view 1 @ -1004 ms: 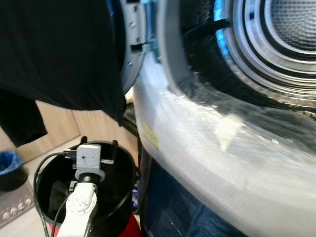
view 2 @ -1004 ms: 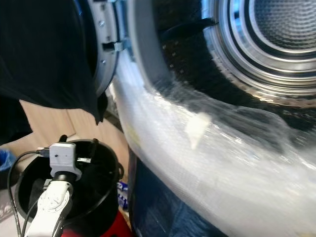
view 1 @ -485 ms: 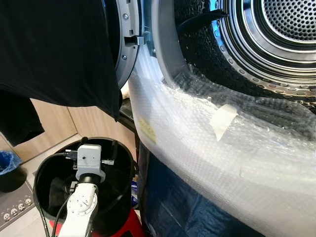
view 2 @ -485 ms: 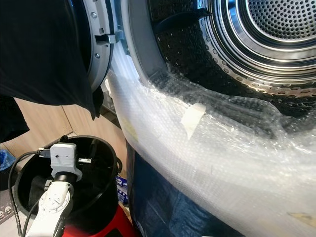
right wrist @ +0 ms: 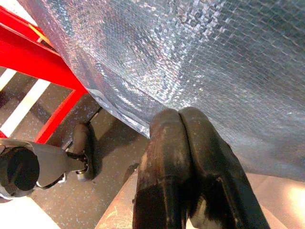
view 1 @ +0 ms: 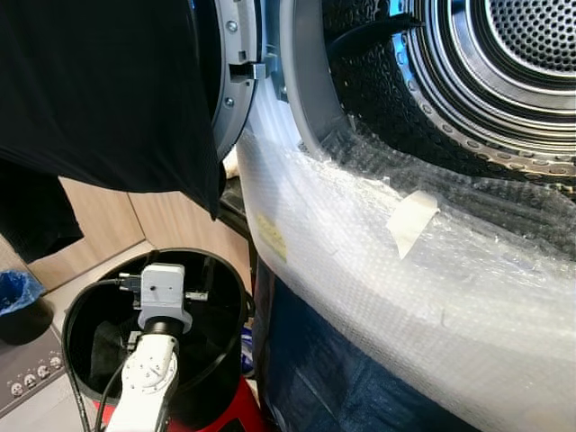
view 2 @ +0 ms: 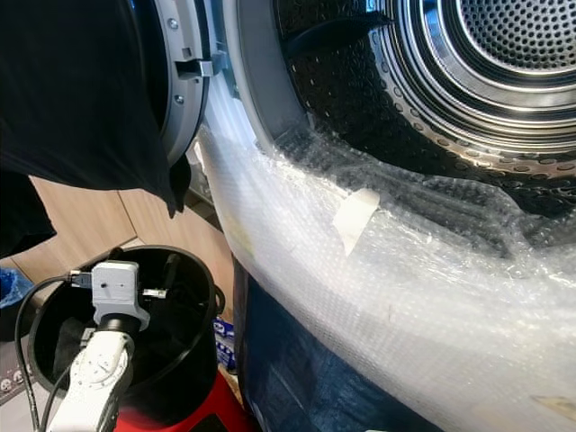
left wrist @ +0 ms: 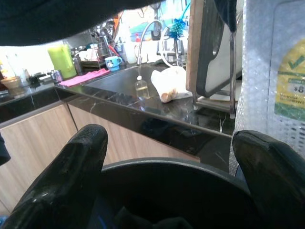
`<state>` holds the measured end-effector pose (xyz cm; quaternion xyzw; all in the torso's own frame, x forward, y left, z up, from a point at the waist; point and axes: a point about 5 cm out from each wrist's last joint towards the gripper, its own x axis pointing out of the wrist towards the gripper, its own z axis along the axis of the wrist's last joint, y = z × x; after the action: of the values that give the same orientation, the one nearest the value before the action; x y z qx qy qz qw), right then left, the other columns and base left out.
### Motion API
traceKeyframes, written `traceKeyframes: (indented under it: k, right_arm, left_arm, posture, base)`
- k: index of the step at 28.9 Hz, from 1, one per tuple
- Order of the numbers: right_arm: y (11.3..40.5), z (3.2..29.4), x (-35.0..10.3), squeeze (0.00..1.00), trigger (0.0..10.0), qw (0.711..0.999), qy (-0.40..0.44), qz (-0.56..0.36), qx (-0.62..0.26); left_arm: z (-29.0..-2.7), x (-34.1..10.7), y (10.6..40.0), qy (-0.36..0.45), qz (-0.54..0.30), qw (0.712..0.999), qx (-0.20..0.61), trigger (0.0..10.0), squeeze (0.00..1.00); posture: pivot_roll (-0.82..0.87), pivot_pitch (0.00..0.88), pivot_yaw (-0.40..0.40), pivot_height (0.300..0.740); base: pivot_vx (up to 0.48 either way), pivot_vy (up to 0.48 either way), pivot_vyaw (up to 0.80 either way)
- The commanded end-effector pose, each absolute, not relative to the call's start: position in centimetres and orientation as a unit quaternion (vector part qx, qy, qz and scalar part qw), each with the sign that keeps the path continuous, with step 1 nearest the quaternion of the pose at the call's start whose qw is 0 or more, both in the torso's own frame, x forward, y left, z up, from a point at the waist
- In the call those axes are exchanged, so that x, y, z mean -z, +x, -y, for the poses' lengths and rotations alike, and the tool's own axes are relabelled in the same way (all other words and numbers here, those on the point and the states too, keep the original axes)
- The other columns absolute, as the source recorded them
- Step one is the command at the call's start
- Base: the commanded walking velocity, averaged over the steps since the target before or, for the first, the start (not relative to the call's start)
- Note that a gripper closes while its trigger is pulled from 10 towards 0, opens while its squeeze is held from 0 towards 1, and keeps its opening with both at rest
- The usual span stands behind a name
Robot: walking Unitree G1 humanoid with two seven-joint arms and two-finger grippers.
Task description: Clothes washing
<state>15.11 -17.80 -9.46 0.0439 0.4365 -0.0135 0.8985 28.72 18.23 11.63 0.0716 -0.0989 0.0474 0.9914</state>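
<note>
Left arm low at near left, white forearm reaching forward and away from the body, grey wrist camera block on top with a black cable looping off it. Left pincer spread wide: the two black fingers stand well apart, nothing between them. Right pincer closed, both fingers pressed flat together along their length, gripping nothing, pointed downward.
</note>
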Motion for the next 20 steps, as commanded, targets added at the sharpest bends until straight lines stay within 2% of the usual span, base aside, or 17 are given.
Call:
traceKeyframes:
  k: [1, 20]
  right_arm:
    - [14.84, 17.8, 9.56, 0.0, 10.0, 0.897, 0.049, -0.439, 0.018]
    - [14.7, 17.44, 9.65, 0.0, 10.0, 0.896, 0.046, -0.442, 0.007]
  left_arm:
    - [-18.24, -11.63, 28.54, 0.077, 0.099, 0.991, -0.043, 10.0, 0.0]
    - [-18.6, -11.12, 27.82, 0.081, 0.09, 0.991, -0.052, 10.0, 0.0]
  posture:
    - [0.08, 0.036, -0.002, 0.74]
    - [0.09, 0.0, 0.001, 0.74]
  base:
    - [0.0, 0.0, 0.0]
    - [0.0, 0.0, 0.0]
